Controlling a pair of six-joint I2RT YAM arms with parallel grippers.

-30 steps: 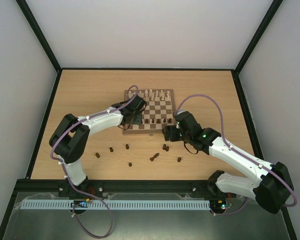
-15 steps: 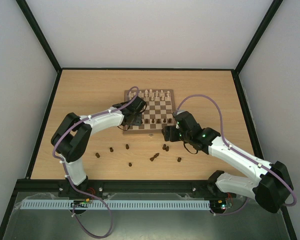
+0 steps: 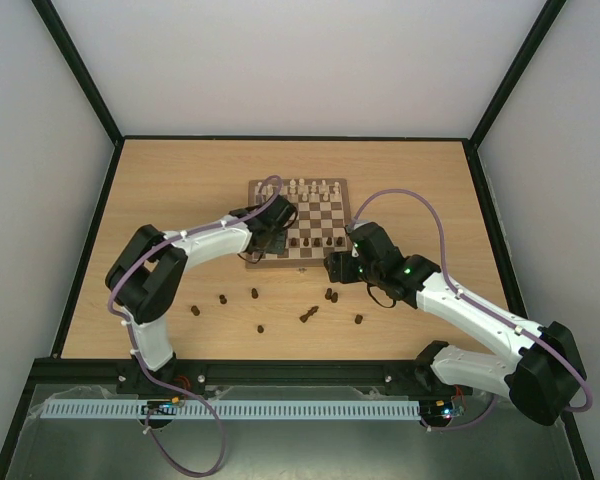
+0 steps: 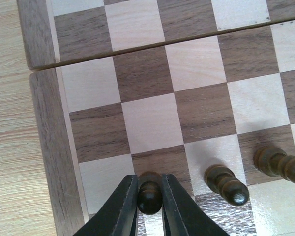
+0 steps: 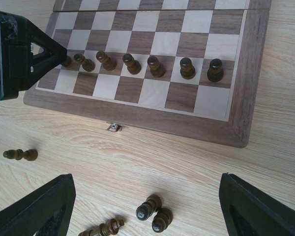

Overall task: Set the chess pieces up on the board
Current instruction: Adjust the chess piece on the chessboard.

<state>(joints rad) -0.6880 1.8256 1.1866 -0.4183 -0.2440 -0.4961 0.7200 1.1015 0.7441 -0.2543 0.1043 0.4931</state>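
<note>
left tool (image 4: 148, 183) is gripping a dark brown wooden pawn (image 4: 149, 200) on the checkered wooden chessboard (image 4: 152, 123) | right tool (image 5: 147, 194) is hovering wide open above the light wood table (image 5: 196, 162)
</note>
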